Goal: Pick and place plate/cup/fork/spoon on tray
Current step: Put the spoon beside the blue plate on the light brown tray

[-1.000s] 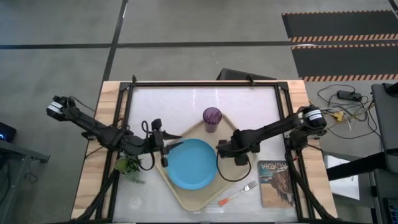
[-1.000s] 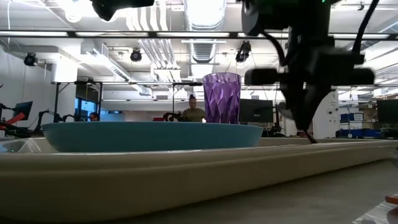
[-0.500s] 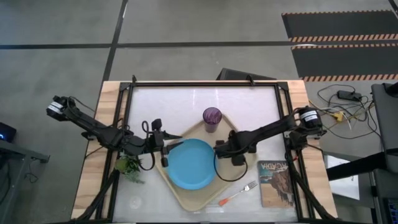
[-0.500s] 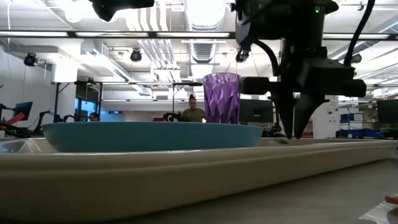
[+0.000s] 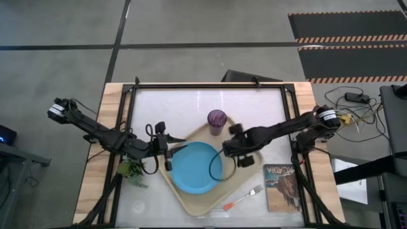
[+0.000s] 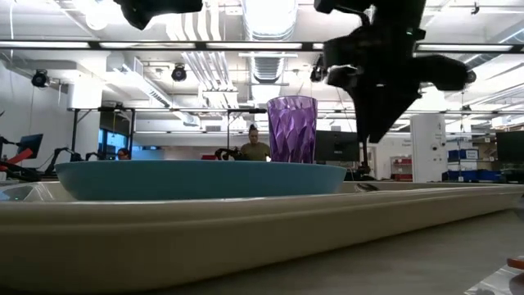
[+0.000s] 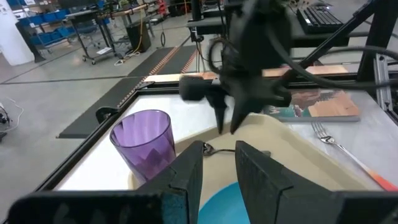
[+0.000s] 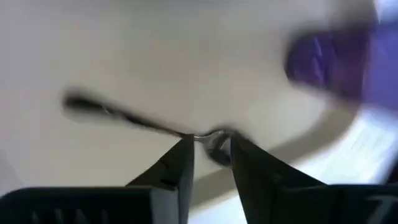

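Observation:
The beige tray (image 5: 184, 197) lies at the table's middle. The light-blue plate (image 5: 196, 167) rests in it, and the purple cup (image 5: 217, 121) stands upright at its far corner. The dark spoon (image 7: 239, 151) lies flat on the tray floor beside the cup. It also shows in the right wrist view (image 8: 143, 122). My right gripper (image 7: 227, 127) hangs open above the spoon, fingers pointing down, touching nothing. The orange-handled fork (image 5: 245, 198) lies on the table by the tray's near right edge. My left gripper (image 5: 170, 151) is open and empty at the tray's left edge.
A printed book (image 5: 282, 186) lies on the table right of the fork. A small green plant piece (image 5: 130, 169) lies under the left arm. A black cable loop (image 5: 216, 170) hangs from the right arm over the plate's right side.
My right gripper was down at the tray floor with its fingers together. It has opened, left the spoon lying on the tray, and risen straight up, drifting a little toward the cup. The plate, the cup and the fork have stayed in place.

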Robot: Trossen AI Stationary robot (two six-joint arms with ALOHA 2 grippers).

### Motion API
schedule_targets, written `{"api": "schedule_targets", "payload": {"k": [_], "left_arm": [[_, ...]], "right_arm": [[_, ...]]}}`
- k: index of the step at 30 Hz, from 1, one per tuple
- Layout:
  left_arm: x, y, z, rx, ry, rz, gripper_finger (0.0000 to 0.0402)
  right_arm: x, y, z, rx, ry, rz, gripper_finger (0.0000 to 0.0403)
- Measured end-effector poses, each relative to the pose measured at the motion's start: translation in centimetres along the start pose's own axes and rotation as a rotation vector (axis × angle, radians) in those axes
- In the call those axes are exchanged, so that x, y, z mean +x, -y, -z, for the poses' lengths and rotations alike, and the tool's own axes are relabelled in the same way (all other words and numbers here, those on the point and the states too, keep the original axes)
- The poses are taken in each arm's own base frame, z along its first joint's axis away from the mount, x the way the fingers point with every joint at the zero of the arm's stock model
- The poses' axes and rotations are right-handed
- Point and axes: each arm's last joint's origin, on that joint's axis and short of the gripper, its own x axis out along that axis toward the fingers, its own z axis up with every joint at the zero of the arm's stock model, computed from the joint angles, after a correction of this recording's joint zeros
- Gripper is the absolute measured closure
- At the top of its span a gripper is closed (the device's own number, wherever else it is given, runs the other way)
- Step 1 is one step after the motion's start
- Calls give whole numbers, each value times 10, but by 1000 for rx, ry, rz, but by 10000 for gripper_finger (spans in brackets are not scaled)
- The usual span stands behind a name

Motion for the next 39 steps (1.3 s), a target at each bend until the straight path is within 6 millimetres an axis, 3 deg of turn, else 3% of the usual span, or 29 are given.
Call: {"api": "schedule_targets", "payload": {"k": [3,5,12,18,23,33,39], "left_arm": [[0,0,0,-1,1,0,324],[0,0,0,-1,0,0,324],[0,0,0,-1,0,0,324],[0,0,0,2,-1,0,324],[0,0,0,10,-2,-1,324],[0,0,0,11,-1,-1,324],[0,0,0,10,0,-1,324]], "right_arm": [[1,4,10,399,-10,-9,346],[7,0,17,565,-25,-11,377],[32,-14,38,968,96,-24,394],[40,-16,51,1242,160,-30,394],[49,-18,59,1322,160,51,394],[53,-17,60,1281,184,150,394],[67,-18,55,1245,201,183,394]]}}
